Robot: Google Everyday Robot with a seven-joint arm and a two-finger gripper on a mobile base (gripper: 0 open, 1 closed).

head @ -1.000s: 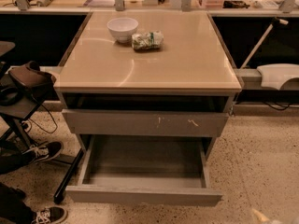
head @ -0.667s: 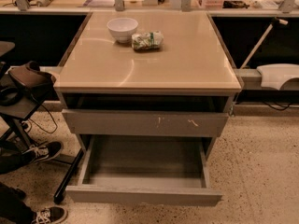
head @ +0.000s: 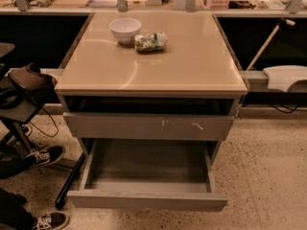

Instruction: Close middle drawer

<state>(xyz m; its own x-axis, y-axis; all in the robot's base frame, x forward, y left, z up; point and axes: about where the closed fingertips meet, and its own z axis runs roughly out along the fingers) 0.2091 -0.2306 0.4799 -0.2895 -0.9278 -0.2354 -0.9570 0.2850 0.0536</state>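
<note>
a grey cabinet (head: 72, 109) stands on a speckled floor (head: 268, 176), seen from the front and a little above. its beige worktop (head: 192, 66) is glossy. near the worktop's back edge, left of centre, sits a white bowl (head: 125, 29), upright. just beside the bowl on its right lies a crumpled green and white packet (head: 150, 41); whether the two touch cannot be told.

under the worktop there is a dark gap, and below that the top drawer (head: 148, 127), whose flat grey front carries pale scratch marks right of centre. it looks to be pulled out slightly.

the middle drawer (head: 144, 200) is directly below it and pulled far out toward the camera. its plain front, with no handle, is near the bottom edge of the view, well forward of the top drawer's front. the grey tray inside shows between its two side walls, and the back part lies in shadow under the top drawer.

to the left, a dark bag (head: 29, 83) rests on a low stand, and two shoes (head: 43, 155) with white soles are on the floor near the drawer's left corner. to the right, a white pad (head: 287, 76) lies on a ledge.

the gripper is out of view, so its place cannot be told, but it is open.
</note>
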